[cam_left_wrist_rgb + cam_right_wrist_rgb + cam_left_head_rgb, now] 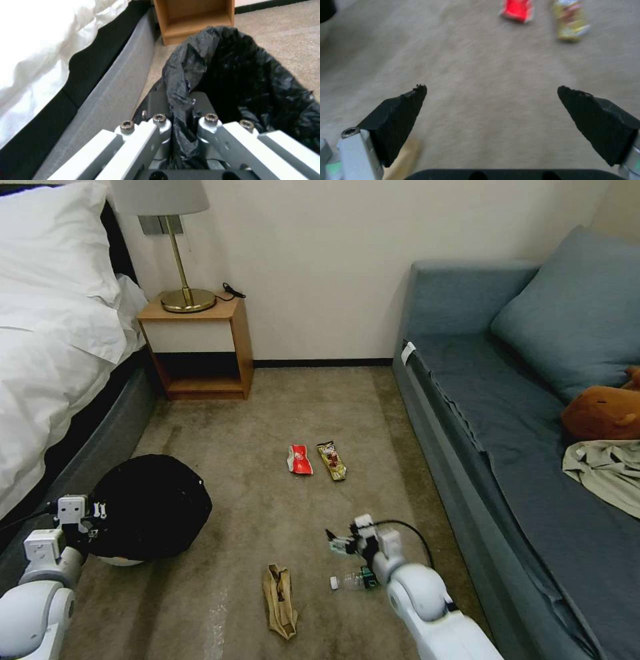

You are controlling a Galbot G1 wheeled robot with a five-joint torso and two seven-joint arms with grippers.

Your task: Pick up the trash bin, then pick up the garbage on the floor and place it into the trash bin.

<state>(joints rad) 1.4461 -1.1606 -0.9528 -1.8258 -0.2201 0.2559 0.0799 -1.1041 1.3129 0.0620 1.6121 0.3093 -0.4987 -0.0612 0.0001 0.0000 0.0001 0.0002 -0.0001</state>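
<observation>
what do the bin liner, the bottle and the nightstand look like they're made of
Bin liner: thin black plastic film, by its glossy crinkles; the left gripper is shut on its rim.
Bottle: clear plastic, probably; see-through body, white cap.
Nightstand: wood or wood-look laminate, smooth tan faces; which one is unclear.
The right gripper hangs open above the carpet.

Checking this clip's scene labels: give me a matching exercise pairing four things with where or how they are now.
Things:
1. White plastic trash bin with black bag
2. Clear plastic bottle with white cap
3. Red-white wrapper
4. Right gripper

States:
A. Beside the brown-gold snack wrapper
B. Open above bare carpet
C. Rim clamped by the left gripper
D. Partly under the right arm

Pairs: 1-C, 2-D, 3-A, 4-B
</observation>
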